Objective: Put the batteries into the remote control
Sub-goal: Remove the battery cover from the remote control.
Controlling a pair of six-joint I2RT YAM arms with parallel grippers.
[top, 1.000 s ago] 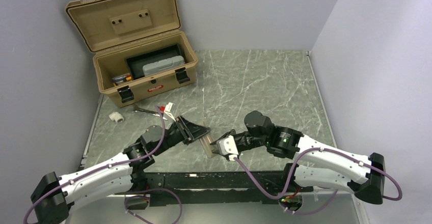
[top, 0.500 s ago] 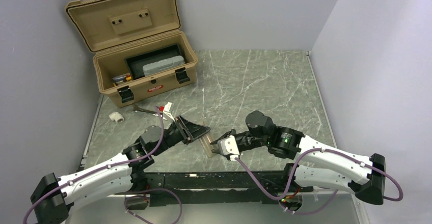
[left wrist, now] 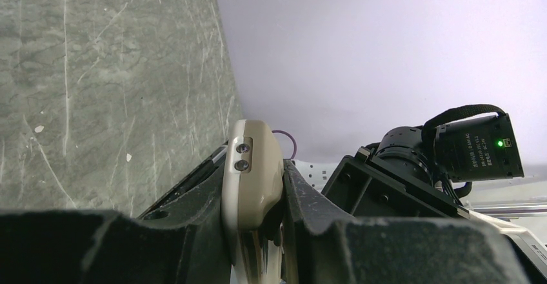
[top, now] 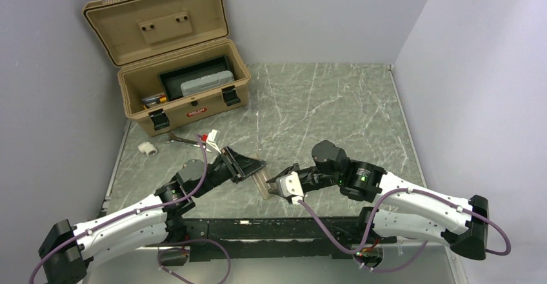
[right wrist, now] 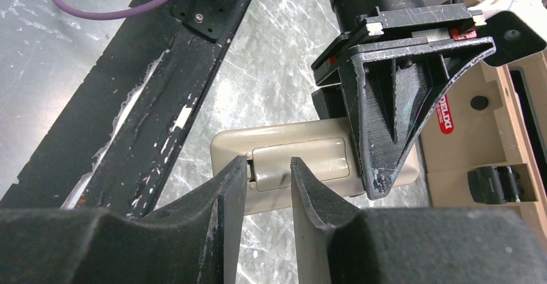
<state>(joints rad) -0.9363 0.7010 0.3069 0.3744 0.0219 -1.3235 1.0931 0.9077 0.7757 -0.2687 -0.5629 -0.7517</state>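
Clamping the remote control edge-on, the left gripper holds it well in front of the tan toolbox. Its long axis runs across the fingers, two-holed end pointing outward. The right gripper, jaws narrowly parted, straddles the battery cover end.

Robot lab test cell. Marble-look tabletop walled by plain lilac panels. Two white arms bolted to a black rail, purple cables looping off them, wrist camera showing a green LED. Open tan tool case as marker: panels just behind and left of it, rail well in front.
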